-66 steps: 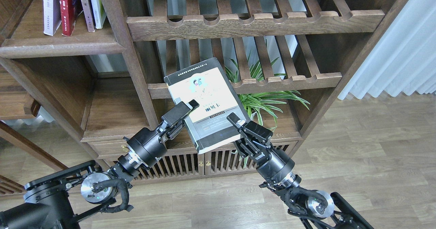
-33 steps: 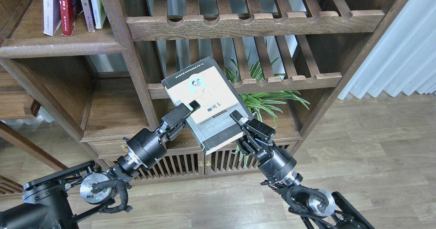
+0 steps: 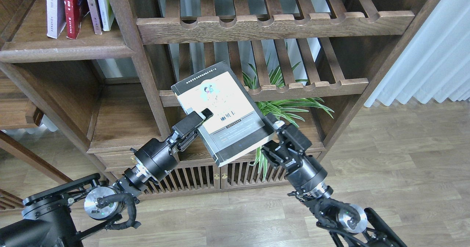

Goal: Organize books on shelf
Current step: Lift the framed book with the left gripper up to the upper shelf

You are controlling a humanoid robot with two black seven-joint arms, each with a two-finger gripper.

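The left gripper (image 3: 200,119) was clamped on the thick white and grey book (image 3: 224,111), one finger (image 3: 196,118) lying flat over the cover, the other hidden beneath. It pinched the book's left long edge near the middle. Over on the other side, the right gripper (image 3: 274,127) sat at the book's lower right corner; its fingers looked parted and just beside or under that edge, and whether they touched it could not be told.

So the book hung in the air in front of the bookcase, cover up, tilted, its long axis running from lower right, near the robot, up and away to the upper left. The left arm alone seemed to carry it.

And where was it headed? The solid plank shelf (image 3: 69,50) lay well up and to the left of those fingers, so the left arm was the nearer one by far. On that shelf stood a short row already: a pale lavender-white book (image 3: 55,8) and a red book (image 3: 73,8) beside it, with two more thin volumes (image 3: 99,8) leaning just right of them. The likely slot looked to be at the right end of that row.

Behind the held book, the slatted racks (image 3: 275,26) carried nothing, and a green plant (image 3: 290,107) showed through below.
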